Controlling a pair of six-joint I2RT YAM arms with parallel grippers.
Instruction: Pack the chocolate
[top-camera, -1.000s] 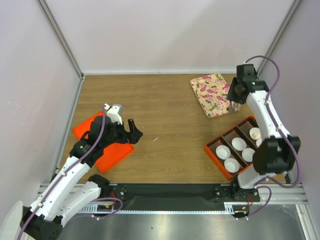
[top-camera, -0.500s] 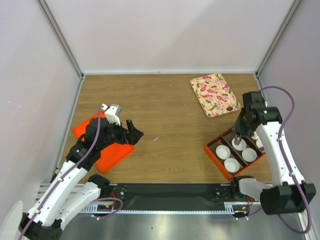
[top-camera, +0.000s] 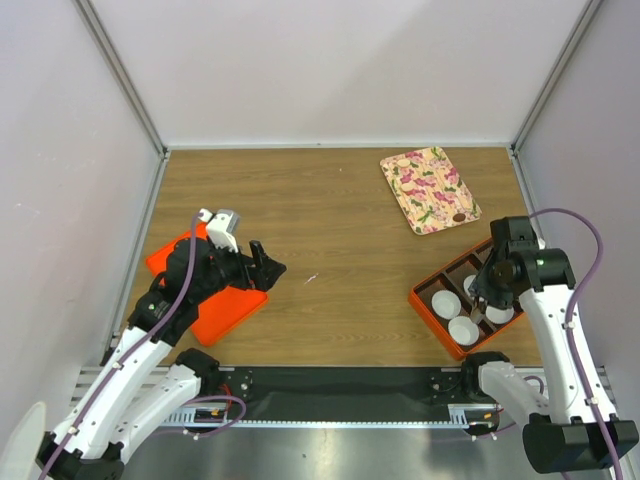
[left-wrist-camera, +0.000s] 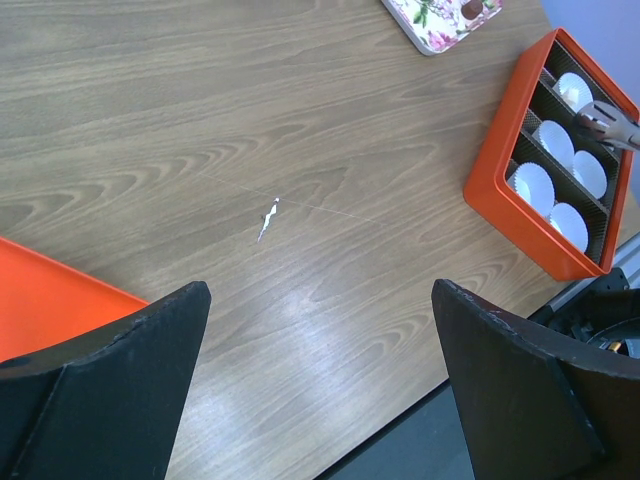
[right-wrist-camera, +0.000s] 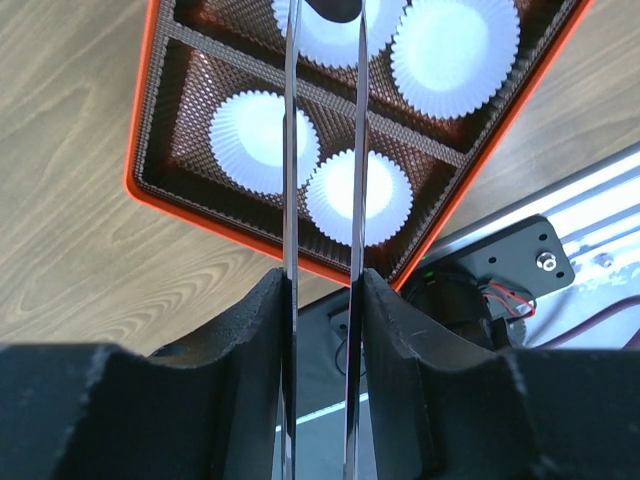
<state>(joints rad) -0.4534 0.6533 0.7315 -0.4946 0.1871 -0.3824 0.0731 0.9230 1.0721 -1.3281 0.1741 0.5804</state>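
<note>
My right gripper (top-camera: 487, 296) (right-wrist-camera: 322, 285) is shut on metal tongs (right-wrist-camera: 290, 150). The tongs pinch one dark brown chocolate (right-wrist-camera: 335, 8) at their tips, right above a white paper cup (right-wrist-camera: 320, 38) in the orange box (top-camera: 428, 312) (right-wrist-camera: 140, 180). The tongs also show in the left wrist view (left-wrist-camera: 610, 122). Another chocolate (top-camera: 459, 216) (left-wrist-camera: 472, 8) lies on the floral tray (top-camera: 425, 185) (left-wrist-camera: 432, 20). My left gripper (top-camera: 262, 262) (left-wrist-camera: 320, 330) is open and empty above the table, beside the orange lid (top-camera: 205, 290).
The orange box (left-wrist-camera: 495, 170) has mesh-lined compartments holding several white paper cups (right-wrist-camera: 264, 135) (top-camera: 446, 304). It sits at the table's near right edge, by my right arm's base. A small white scrap (left-wrist-camera: 267, 218) lies on the wood mid-table.
My right arm has swung from the floral tray back toward me, and now holds the tongs with the chocolate low over the orange box. The left arm has hardly moved.
</note>
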